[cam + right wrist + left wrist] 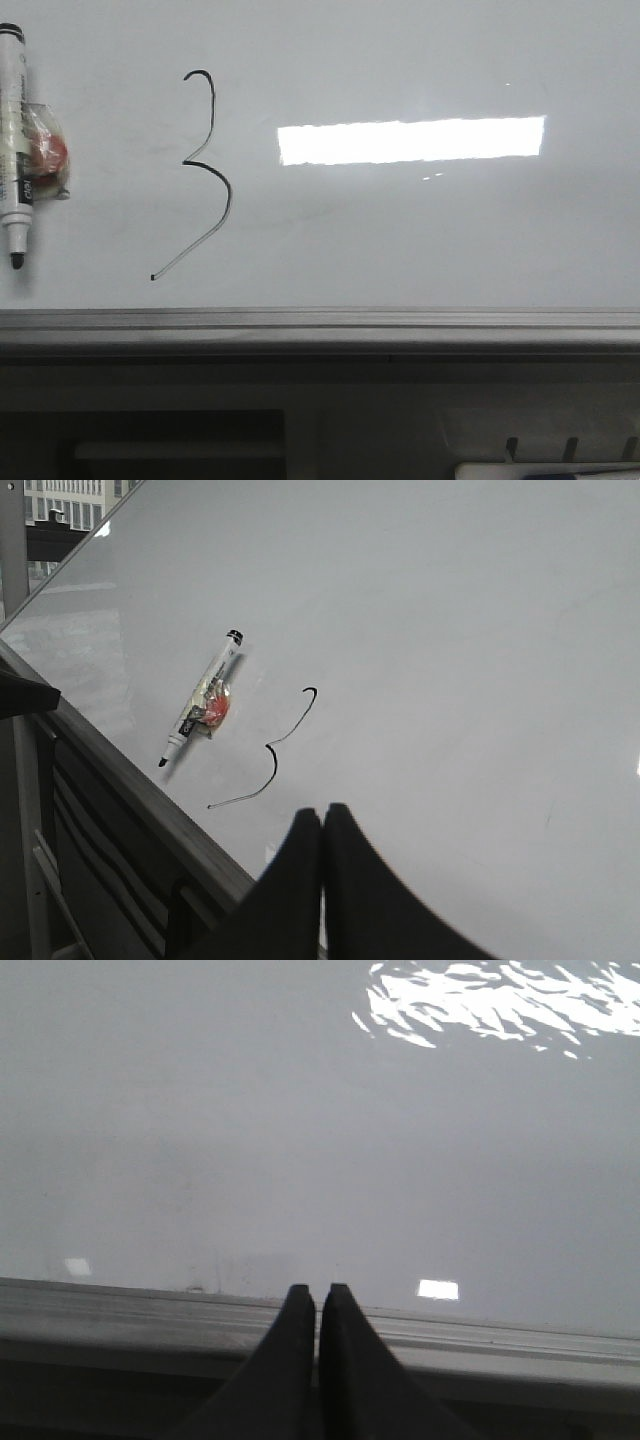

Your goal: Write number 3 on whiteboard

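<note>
A thin black number 3 stands drawn on the whiteboard, left of the bright light reflection; its long tail slants down to the left. The right wrist view shows the number 3 too, on the whiteboard. A white marker pen with its black tip pointing down rests against the board at the far left, a red-and-clear lump taped to it. My left gripper is shut and empty at the board's grey ledge. My right gripper is shut and empty, off the board beside the 3.
A grey metal ledge runs along the board's bottom edge. Below it lies a dark shelf area with a white object at the lower right. The marker pen lies left of the 3 in the right wrist view.
</note>
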